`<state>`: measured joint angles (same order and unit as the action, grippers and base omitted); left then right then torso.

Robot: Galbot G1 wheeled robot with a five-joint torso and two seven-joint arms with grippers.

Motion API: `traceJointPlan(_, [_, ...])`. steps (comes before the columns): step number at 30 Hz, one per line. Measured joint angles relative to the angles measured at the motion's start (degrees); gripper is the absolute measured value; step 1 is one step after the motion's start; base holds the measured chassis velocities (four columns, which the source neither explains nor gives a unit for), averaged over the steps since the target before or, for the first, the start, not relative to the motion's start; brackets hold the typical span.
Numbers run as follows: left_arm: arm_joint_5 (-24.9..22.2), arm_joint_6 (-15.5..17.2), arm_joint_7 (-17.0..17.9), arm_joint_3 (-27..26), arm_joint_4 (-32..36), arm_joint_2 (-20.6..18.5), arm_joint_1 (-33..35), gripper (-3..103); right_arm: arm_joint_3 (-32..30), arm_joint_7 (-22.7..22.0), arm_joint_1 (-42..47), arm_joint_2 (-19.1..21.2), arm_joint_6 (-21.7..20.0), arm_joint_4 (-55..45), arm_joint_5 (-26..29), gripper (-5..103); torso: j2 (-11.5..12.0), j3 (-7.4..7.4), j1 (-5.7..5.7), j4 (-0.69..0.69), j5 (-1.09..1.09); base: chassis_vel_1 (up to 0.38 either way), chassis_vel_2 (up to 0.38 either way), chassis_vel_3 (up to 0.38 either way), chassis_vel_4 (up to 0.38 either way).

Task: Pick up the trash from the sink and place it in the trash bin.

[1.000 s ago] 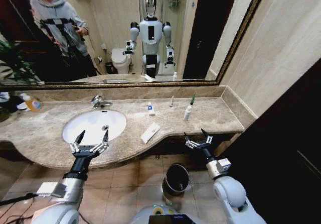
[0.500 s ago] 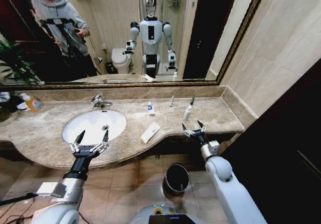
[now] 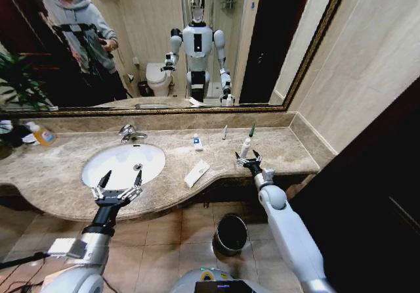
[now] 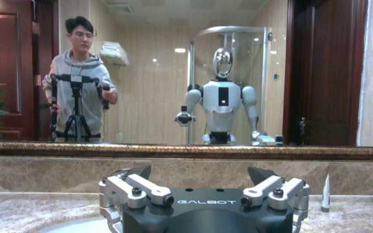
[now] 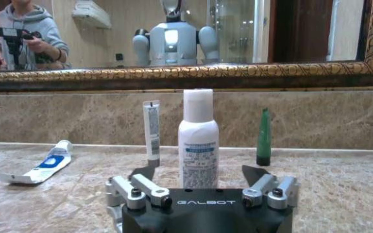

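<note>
Right gripper (image 3: 247, 157), fingers spread, sits just before the white bottle (image 3: 245, 147); left gripper (image 3: 119, 181), fingers spread, hangs over the sink (image 3: 157, 154) rim

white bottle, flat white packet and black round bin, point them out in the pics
white plastic bottle (image 5: 197, 145): right wrist view, on its label.
flat white rectangular packet (image 3: 196, 173): head view, on its middle.
round black bin with metallic rim (image 3: 231, 233): head view, on its dark inside.

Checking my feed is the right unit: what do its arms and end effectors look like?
White, rounded arm shells with grey joint bands and dark wrist sections. The left end effector and right end effector each have a black body, silver metal linkages with black screws, and two black pointed fingers. White "GALBOT" lettering marks each body. A black cable trails near the left arm's base.
</note>
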<state>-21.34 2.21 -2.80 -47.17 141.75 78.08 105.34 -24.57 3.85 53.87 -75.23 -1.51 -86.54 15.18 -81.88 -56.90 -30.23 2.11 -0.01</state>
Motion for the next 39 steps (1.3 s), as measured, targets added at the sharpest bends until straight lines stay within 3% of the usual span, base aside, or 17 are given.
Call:
traceJointPlan(5, [0.0,0.0,0.0,0.0,0.0,0.0,0.0,100,-0.2,0.1,-0.5,0.2,0.3,0.8,0.0,82,0.0,0.0,0.0,0.0,0.01,0.0,0.0,0.0,0.0])
traceJointPlan(12, [0.0,0.0,0.0,0.0,0.0,0.0,0.0,100,-0.3,0.2,-0.9,0.3,0.4,1.0,0.0,48,0.0,0.0,0.01,-0.01,0.01,0.0,0.0,0.0,0.0])
traceJointPlan(15, [0.0,0.0,0.0,0.0,0.0,0.0,0.0,100,-0.3,0.2,-1.0,0.3,0.4,0.9,0.0,43,0.0,0.0,0.01,-0.01,0.01,0.0,0.0,0.0,0.0])
traceJointPlan(17, [0.0,0.0,0.0,0.0,0.0,0.0,0.0,100,-0.2,0.2,-0.8,0.3,0.3,0.1,0.1,32,0.0,0.0,0.0,0.0,0.01,0.0,0.0,0.0,0.0])
traceJointPlan(24, [0.0,0.0,0.0,0.0,0.0,0.0,0.0,100,-0.2,0.2,0.2,0.8,-0.6,-2.9,0.4,16,0.0,0.0,0.01,0.0,0.01,0.0,0.0,0.0,0.0])
traceJointPlan(39, [0.0,0.0,0.0,0.0,0.0,0.0,0.0,100,-1.8,0.2,6.0,3.2,-2.1,-12.0,1.7,12,0.0,0.0,0.01,0.0,0.01,0.0,0.0,0.0,0.0])
